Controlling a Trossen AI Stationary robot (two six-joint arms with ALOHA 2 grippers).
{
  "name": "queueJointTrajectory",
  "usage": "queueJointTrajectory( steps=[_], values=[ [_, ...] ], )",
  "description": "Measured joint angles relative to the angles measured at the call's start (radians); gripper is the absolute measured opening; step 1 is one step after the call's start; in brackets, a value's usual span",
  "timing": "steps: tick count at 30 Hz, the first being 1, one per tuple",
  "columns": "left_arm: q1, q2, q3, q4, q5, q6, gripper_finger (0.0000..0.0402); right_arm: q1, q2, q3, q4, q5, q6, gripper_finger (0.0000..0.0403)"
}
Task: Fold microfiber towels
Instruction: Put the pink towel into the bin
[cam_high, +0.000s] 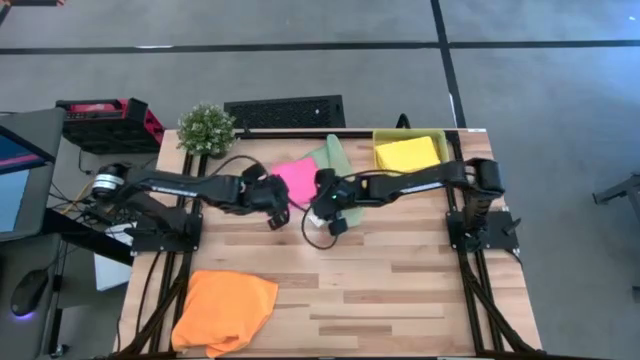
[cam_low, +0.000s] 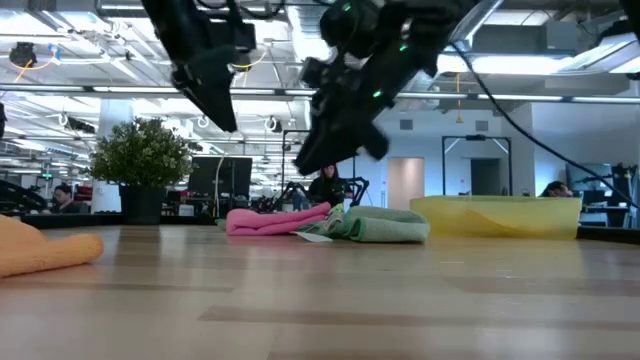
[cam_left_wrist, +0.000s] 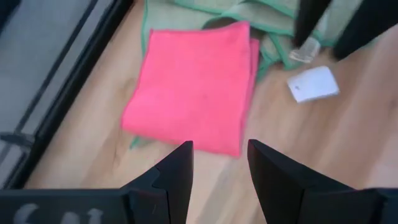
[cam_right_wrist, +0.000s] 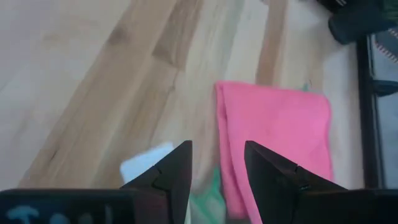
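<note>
While the pink towel (cam_high: 297, 178) lies folded, both open end effectors (cam_high: 279, 215) (cam_high: 325, 212) hover empty; the orange towel (cam_high: 225, 308) and green towel (cam_high: 334, 155) remain unfolded.

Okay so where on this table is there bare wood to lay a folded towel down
Bare wood runs across the near half of the table, right of the orange towel and below both grippers. It is crowded at the far edge: pink towel, green towel, the yellow towel in its tray, with the left gripper and right gripper open above.
</note>
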Motion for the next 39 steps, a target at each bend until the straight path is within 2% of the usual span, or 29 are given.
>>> queueJointTrajectory(
  steps=[7, 14, 39],
  values=[
    [-0.086, -0.063, -0.016, -0.068, -0.059, -0.128, 0.0145, -0.002, 0.178, 0.112, 0.023, 0.138, 0.0, 0.0171],
    [-0.111, -0.061, -0.017, -0.08, -0.079, -0.134, 0.0145, -0.013, 0.284, 0.19, 0.015, 0.155, -0.015, 0.0171],
    [-0.111, -0.061, -0.017, -0.101, -0.081, -0.134, 0.0145, -0.05, 0.327, 0.201, -0.037, 0.158, 0.02, 0.0171]
  ],
)
